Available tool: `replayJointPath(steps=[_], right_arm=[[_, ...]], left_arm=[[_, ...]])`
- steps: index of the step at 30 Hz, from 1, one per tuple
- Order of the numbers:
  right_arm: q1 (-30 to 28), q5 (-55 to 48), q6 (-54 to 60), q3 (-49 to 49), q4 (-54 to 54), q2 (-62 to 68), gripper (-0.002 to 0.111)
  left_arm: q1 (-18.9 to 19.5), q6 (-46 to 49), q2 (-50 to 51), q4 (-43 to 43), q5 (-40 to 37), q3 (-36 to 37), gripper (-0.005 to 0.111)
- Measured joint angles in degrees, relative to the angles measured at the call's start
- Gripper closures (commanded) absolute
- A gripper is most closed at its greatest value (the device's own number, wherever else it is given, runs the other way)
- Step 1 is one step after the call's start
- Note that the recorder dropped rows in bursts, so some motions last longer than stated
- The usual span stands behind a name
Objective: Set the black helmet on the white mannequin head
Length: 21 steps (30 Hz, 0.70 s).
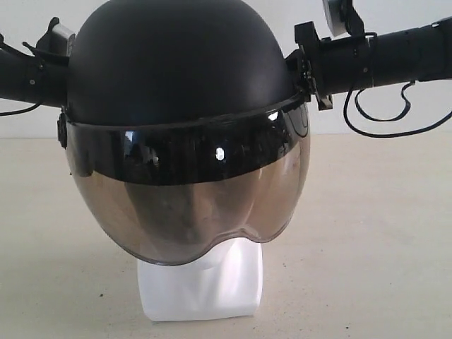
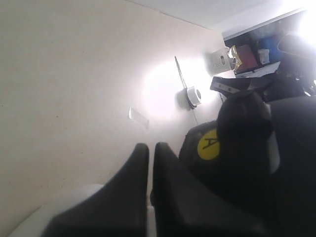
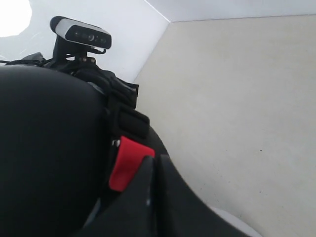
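The black helmet (image 1: 183, 63) sits over the white mannequin head (image 1: 201, 289) in the exterior view. Its smoke-brown visor (image 1: 191, 205) hangs down over the face, which shows dimly through it. Only the chin, neck and square base are uncovered. One arm reaches in at each side of the shell. The left gripper (image 2: 151, 146) has its jaws nearly together, close beside the helmet (image 2: 237, 163), which carries a yellow sticker. The right gripper (image 3: 157, 158) is shut next to the helmet (image 3: 49, 148), by a red strap tab (image 3: 127, 163). I see nothing between either pair of jaws.
The head stands on a beige tabletop (image 1: 381, 233) with a white wall behind. Black cables (image 1: 381, 116) hang under the right arm. The other arm's camera (image 3: 81, 33) rises above the shell. A cluttered shelf (image 2: 256, 54) shows in the left wrist view.
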State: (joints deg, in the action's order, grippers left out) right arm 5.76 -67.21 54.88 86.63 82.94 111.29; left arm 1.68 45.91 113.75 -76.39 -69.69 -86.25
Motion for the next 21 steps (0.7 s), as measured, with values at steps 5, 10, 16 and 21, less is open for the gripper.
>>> replayJointPath(steps=[5,10,16,21], right_arm=[[-0.1,0.0,0.0,0.0,-0.3,-0.9,0.108],[-0.1,0.4,-0.1,0.0,-1.0,-1.3,0.108],[-0.1,0.5,-0.4,0.0,-1.8,-2.8,0.108],[-0.1,0.8,-0.4,0.0,-2.0,-4.4,0.108]], left_arm=[[-0.8,-0.8,-0.9,0.0,0.0,0.0,0.102],[-1.9,-1.3,-2.3,-0.5,0.5,0.0,0.102],[-2.2,-1.3,-4.2,-0.9,2.0,-0.6,0.102],[-2.4,-2.1,-5.3,-1.2,1.6,-2.3,0.102]])
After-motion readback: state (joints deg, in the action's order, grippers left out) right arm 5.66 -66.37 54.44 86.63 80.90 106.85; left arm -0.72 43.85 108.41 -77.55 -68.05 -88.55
